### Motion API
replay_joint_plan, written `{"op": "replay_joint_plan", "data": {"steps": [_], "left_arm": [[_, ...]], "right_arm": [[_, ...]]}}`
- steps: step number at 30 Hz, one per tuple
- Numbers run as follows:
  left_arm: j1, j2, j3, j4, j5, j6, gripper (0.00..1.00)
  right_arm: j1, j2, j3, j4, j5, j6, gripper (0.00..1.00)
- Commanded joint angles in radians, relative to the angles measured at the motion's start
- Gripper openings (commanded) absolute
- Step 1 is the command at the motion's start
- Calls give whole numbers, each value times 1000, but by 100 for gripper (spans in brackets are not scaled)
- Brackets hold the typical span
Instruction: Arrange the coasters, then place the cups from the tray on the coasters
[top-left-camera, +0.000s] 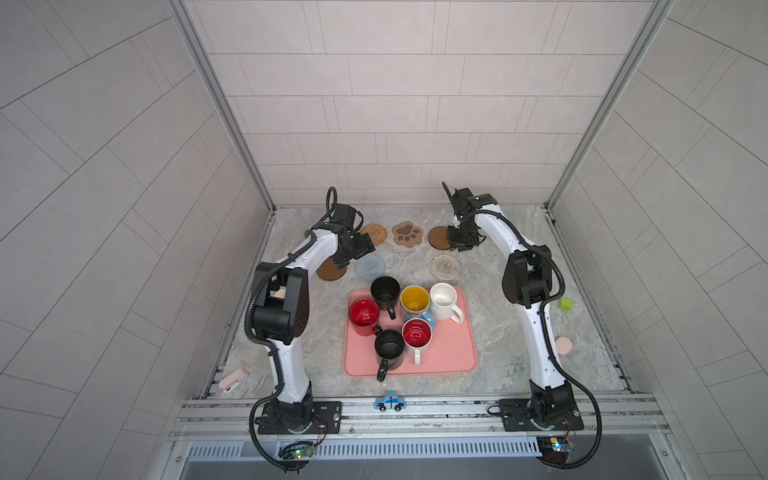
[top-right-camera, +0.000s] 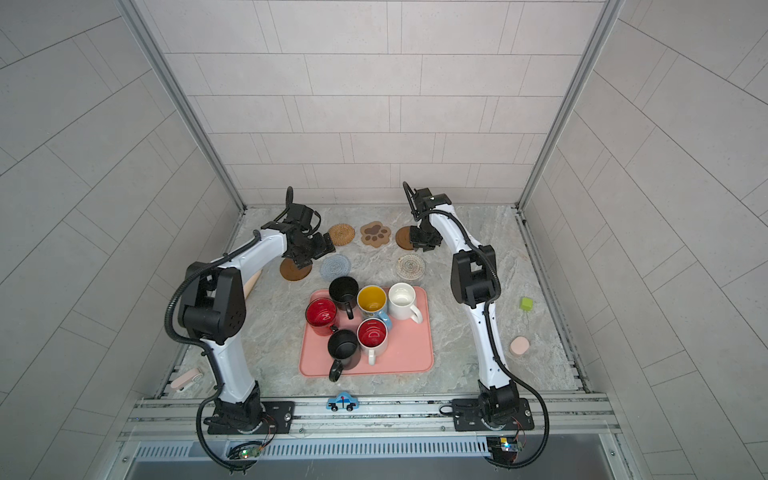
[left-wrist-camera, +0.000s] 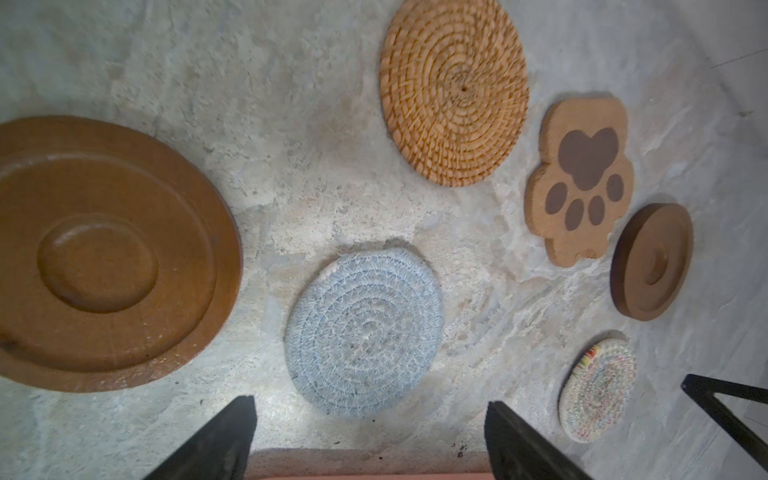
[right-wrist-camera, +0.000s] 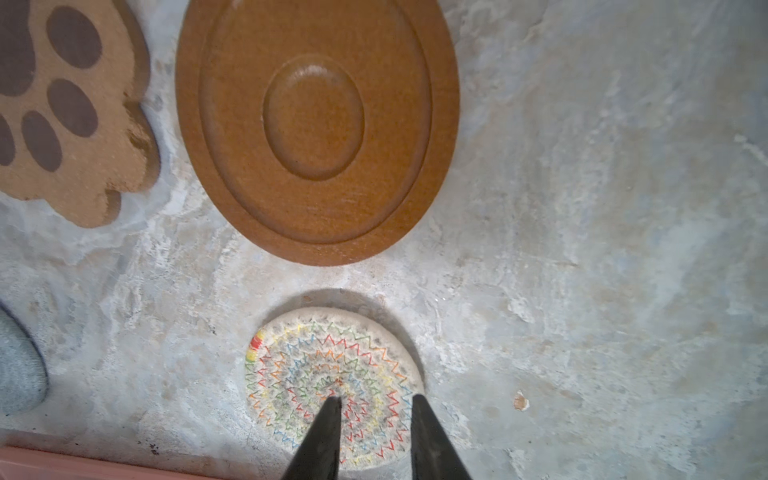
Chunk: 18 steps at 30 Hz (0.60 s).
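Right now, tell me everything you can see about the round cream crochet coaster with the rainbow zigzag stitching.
The round cream crochet coaster looks like coiled cord, stitched in a spiral with red, yellow, green and blue zigzag thread. It lies flat and bare on the grey marbled tabletop, between the brown wooden round coaster and the salmon-pink tray, touching neither. The right claw hangs near it, narrowly open, empty.

Brown coaster (left one) half-hidden
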Motion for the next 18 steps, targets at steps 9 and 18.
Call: {"op": "replay_joint_plan", "data": {"steps": [9,18], "left_arm": [[-4,93,96,-148,97,40,91],[-5,130,104,-153,93,58,84]], "right_arm": [[1,-36,11,-6,-26,25,32],[2,-52,-38,19,-30,35,32]]}}
